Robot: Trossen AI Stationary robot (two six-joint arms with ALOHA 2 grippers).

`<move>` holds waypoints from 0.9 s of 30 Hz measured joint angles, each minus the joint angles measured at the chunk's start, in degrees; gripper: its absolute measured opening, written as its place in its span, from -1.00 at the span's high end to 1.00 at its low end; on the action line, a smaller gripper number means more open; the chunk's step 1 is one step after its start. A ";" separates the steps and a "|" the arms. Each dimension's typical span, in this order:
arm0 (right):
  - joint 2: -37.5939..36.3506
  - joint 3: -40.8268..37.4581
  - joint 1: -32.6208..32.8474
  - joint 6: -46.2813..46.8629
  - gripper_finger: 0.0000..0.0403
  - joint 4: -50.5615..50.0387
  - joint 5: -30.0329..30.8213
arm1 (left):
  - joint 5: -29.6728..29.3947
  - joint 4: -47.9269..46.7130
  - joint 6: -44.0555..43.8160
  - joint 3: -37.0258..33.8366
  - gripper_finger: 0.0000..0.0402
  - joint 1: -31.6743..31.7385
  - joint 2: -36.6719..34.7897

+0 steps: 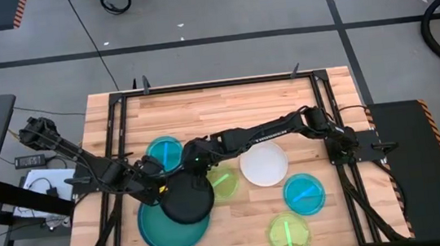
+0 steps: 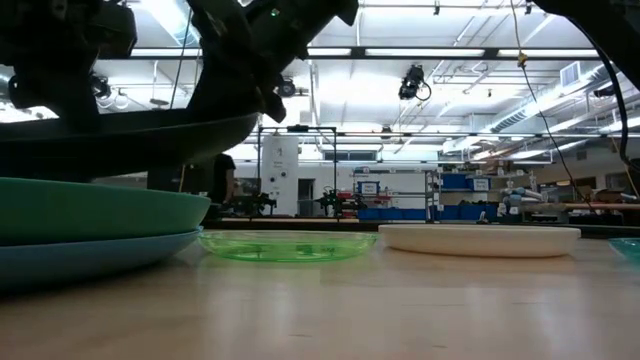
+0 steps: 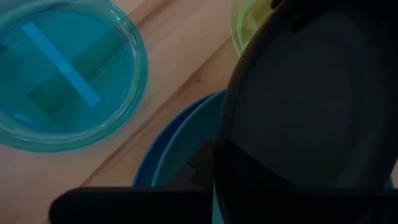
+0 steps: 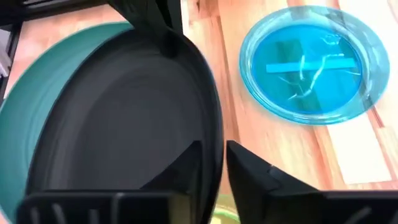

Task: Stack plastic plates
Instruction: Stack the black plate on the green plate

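The black plate (image 1: 189, 200) hangs just above the teal plate (image 1: 159, 232), which rests inside the blue plate (image 2: 90, 255) at the table's near left. In the low view the black plate (image 2: 120, 140) is lifted clear of the teal plate (image 2: 95, 208). My left gripper (image 1: 158, 188) is shut on its left rim. My right gripper (image 1: 196, 153) reaches across the table and is letting go of its far rim. The white plate (image 1: 263, 164), two cyan plates (image 1: 163, 152) (image 1: 304, 194) and two lime plates (image 1: 225, 183) (image 1: 287, 233) lie flat on the table. My left gripper pinches the black plate's left rim (image 3: 225, 146) between its two fingers, one above and one below, slanting down from the table's left. The plate is lifted clear. My right gripper is letting go of the far rim (image 4: 214, 149), one finger (image 4: 186, 171) inside the plate and one finger (image 4: 255, 177) outside, slanting down from the far side.
A cyan plate (image 3: 62, 74) lies just beyond the stack on its far-left side, and a lime plate (image 2: 287, 243) lies close to its right. The metal frame (image 1: 115, 134) borders the wooden table (image 1: 226, 106). The far strip of the table holds nothing.
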 joint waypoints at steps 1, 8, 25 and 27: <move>-0.16 0.00 0.00 -0.22 0.51 -0.10 -0.54 | 0.11 -0.13 0.02 0.00 0.92 0.00 0.00; -3.73 0.00 0.02 -2.63 0.08 -5.17 -0.80 | 3.19 -0.24 0.07 0.00 0.91 -0.27 0.00; -6.99 -3.65 3.37 -3.48 -0.15 -18.43 2.26 | 14.32 -3.00 -0.37 0.02 0.91 -5.73 0.89; -7.00 -5.13 3.73 -3.08 -0.15 -18.73 2.26 | 14.42 -3.12 -0.35 0.03 0.91 -5.73 2.10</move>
